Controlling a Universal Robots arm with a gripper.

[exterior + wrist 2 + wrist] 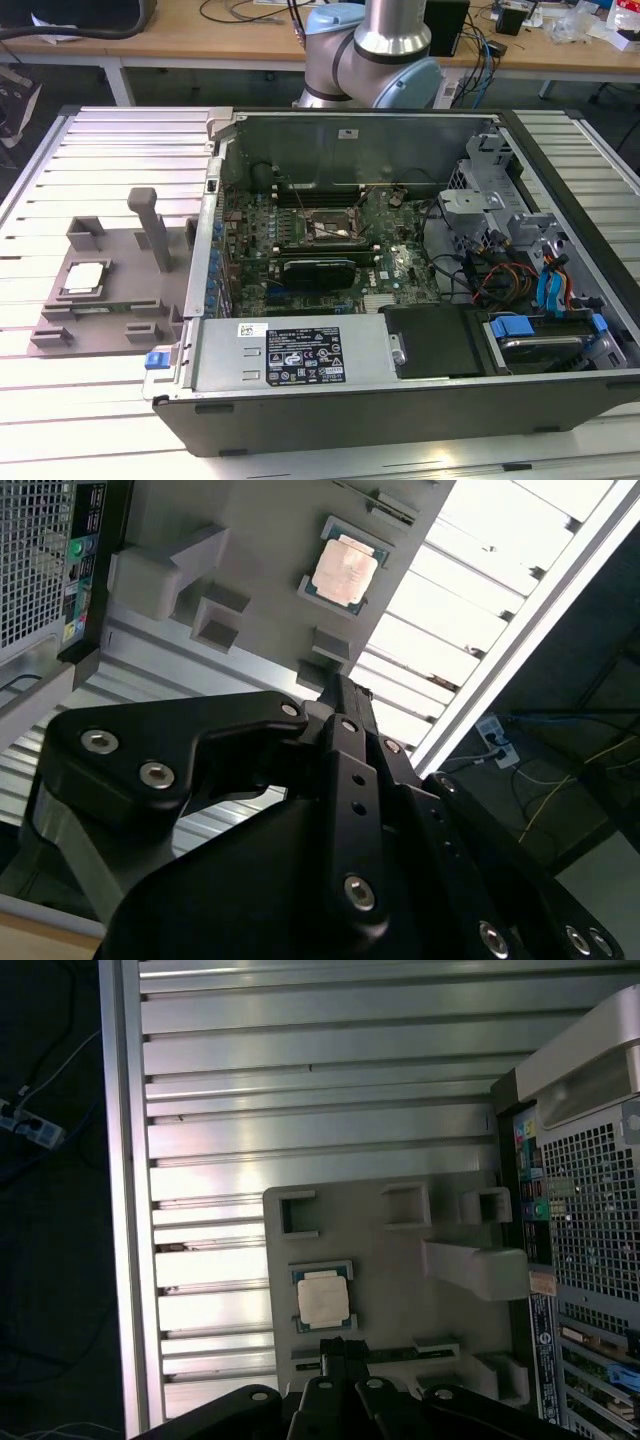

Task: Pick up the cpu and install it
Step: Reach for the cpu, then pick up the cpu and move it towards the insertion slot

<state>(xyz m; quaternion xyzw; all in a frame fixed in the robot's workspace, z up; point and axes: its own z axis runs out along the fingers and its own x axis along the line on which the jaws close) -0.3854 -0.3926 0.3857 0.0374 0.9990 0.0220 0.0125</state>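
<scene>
Closest to the lens in both wrist views: the black linkage of the gripper (337, 1344), jaws drawn together with nothing between them. Hangs above the grey tray (410, 1290), in touch with nothing. Just past the jaw tips in the first wrist view: the cpu (323, 1298), pale silver face up, flat in its square pocket on the tray, near the jaws but clear of them. Further out on the tray, several raised blocks and one upright post (470, 1265). Beyond that, the perforated back panel of the computer case (590, 1210).

From the exterior view: the tray on the slatted metal table (130, 150), at the exterior view's left of the open computer case, with the cpu in the tray's left part. Inside, the motherboard (300, 270) and near its middle the black socket frame (333, 228), apparently bare, though hard to tell for sure. Well apart from the cpu, with a wall of the computer case between. At the far side, the base of the arm (375, 50).

By the look of it, early in the task: nothing grasped, nothing lifted, nothing seated. Whole of the pick and the install left to do.
</scene>
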